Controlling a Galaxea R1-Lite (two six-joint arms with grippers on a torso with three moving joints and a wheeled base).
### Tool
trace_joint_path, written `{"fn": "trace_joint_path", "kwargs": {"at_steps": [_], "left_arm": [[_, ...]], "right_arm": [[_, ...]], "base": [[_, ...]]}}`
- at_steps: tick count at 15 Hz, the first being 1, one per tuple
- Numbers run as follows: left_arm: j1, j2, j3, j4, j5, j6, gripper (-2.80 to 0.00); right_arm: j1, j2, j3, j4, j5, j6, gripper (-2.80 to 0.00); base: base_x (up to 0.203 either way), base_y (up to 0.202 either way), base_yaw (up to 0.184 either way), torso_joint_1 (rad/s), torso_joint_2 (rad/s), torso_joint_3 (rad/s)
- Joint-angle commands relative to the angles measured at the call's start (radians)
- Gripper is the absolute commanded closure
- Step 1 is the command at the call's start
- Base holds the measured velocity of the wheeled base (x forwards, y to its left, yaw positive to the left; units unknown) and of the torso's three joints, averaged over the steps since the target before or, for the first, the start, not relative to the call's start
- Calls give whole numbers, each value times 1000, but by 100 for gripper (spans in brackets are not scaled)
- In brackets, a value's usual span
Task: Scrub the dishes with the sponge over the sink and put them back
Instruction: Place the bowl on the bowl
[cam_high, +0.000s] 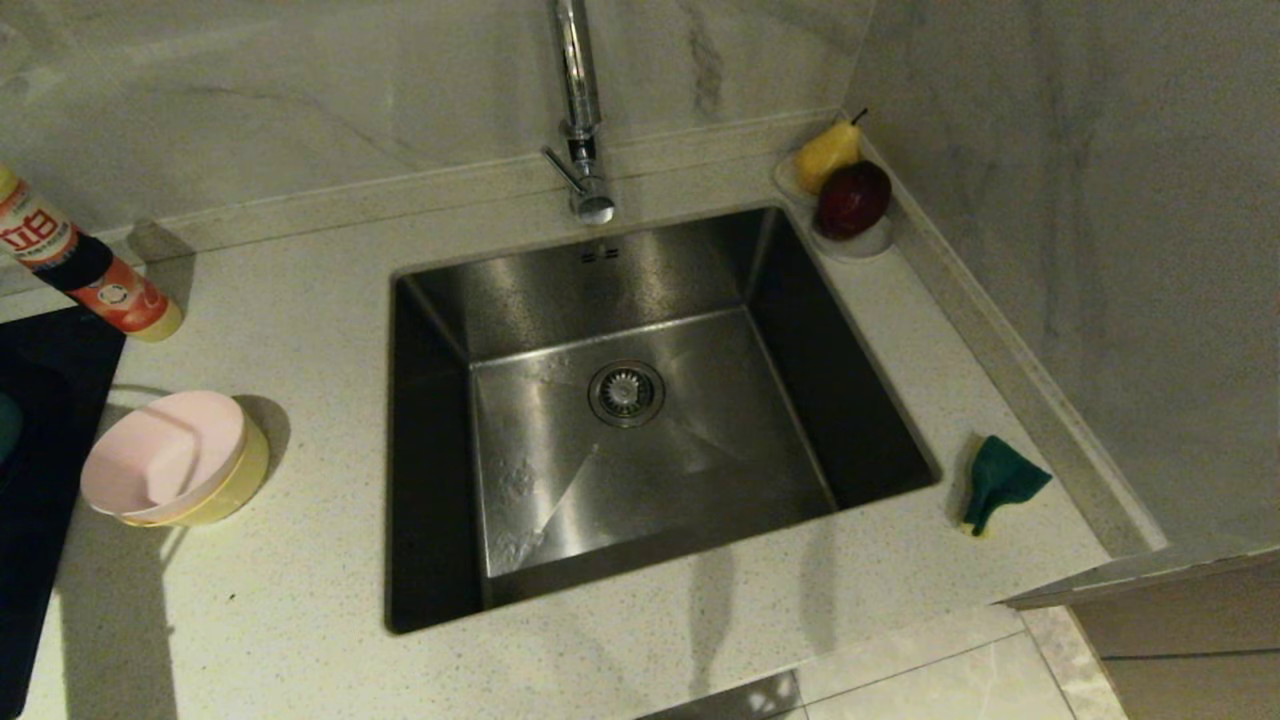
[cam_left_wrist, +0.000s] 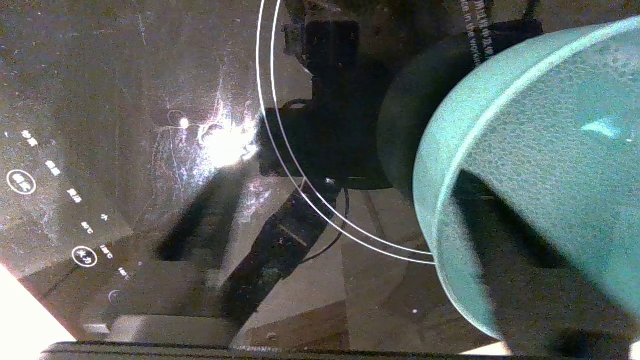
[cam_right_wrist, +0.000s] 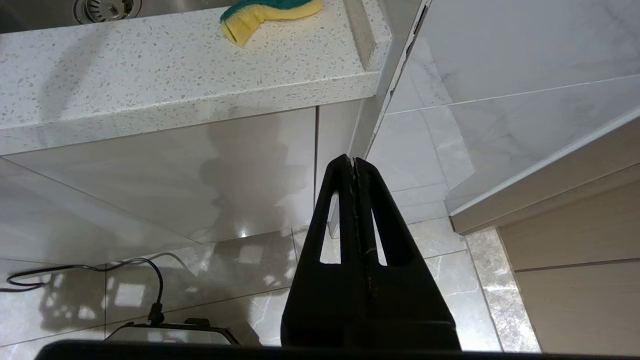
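Blue bowl (cam_left_wrist: 540, 165), apparently on cooktop (cam_left_wrist: 150, 150)

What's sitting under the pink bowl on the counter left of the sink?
The pink bowl is nested in the yellow bowl, which rests on the counter. Only the yellow bowl's rim and outer wall show; its inside is covered.

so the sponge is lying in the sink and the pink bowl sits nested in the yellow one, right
Not quite. The sponge lies on the counter right of the sink, as the head view shows. The pink bowl does sit nested in the yellow one.
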Motion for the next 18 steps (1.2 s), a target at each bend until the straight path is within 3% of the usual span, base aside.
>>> {"fn": "trace_joint_path", "kwargs": {"at_steps": [1, 5, 14, 18], "left_arm": [[0, 5, 1, 3, -2, -4, 0], [-1, 3, 4, 5, -8, -8, 0], [-1, -229, -2, 149, -195, 0, 0], [-33, -347, 5, 289, -220, 181, 0]], "right_arm": [[0, 0, 0, 0, 0, 0, 0], [0, 0, 0, 0, 0, 0, 0], [0, 0, 0, 0, 0, 0, 0], [0, 1, 0, 0, 0, 0, 0]], "base": [[0, 0, 0, 0, 0, 0], [0, 0, 0, 0, 0, 0], [0, 0, 0, 0, 0, 0], [0, 0, 0, 0, 0, 0]]}}
